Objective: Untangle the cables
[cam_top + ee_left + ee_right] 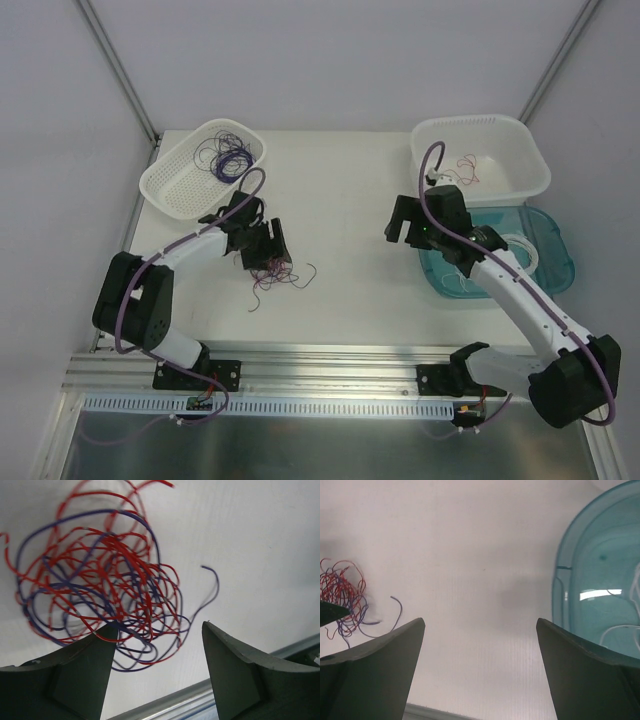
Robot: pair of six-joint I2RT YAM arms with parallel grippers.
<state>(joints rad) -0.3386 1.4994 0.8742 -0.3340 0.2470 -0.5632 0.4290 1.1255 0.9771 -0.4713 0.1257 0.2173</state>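
A tangle of thin red and dark purple cables lies on the white table, left of centre. In the left wrist view the tangle fills the upper left, and some loops touch the left fingertip. My left gripper is open just above the tangle and holds nothing. My right gripper is open and empty over bare table, beside the teal bin. The right wrist view shows the tangle far off at the left.
A white mesh basket at the back left holds purple wires. A white bin at the back right holds a red wire. A teal bin in front of it holds white wires. A metal rail runs along the near edge.
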